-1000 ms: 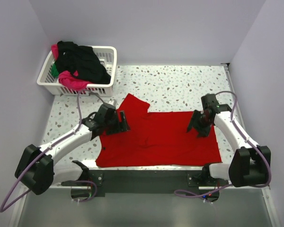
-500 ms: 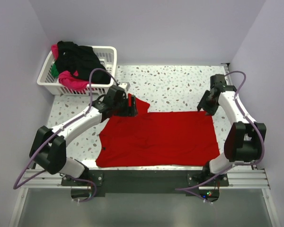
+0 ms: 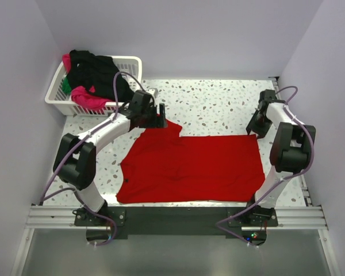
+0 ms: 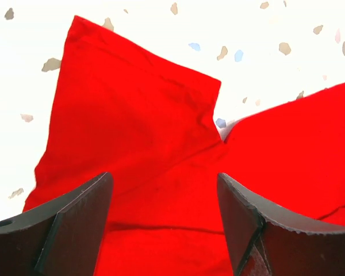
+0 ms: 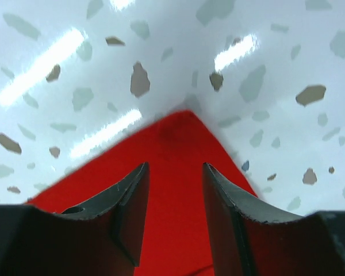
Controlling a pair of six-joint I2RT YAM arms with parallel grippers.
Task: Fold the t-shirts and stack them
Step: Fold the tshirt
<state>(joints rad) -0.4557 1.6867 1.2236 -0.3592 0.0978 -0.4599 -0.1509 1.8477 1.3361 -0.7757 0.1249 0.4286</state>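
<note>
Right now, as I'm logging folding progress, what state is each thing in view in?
Red t-shirt: spread flat on the table, unfolded, one sleeve sticking out at the far left.
Left hand: open, above that sleeve, gripping nothing.
Right hand: open, over the shirt's far right corner, not pinching it.
Pile of shirts: heaped unfolded in the basket; black, pink and green.
White basket: upright, full.

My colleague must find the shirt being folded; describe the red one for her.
On the speckled table, near its front edge, lies the red t-shirt, spread flat. Unlike it, the other shirts, black and pink, sit bunched in the white basket.
</note>
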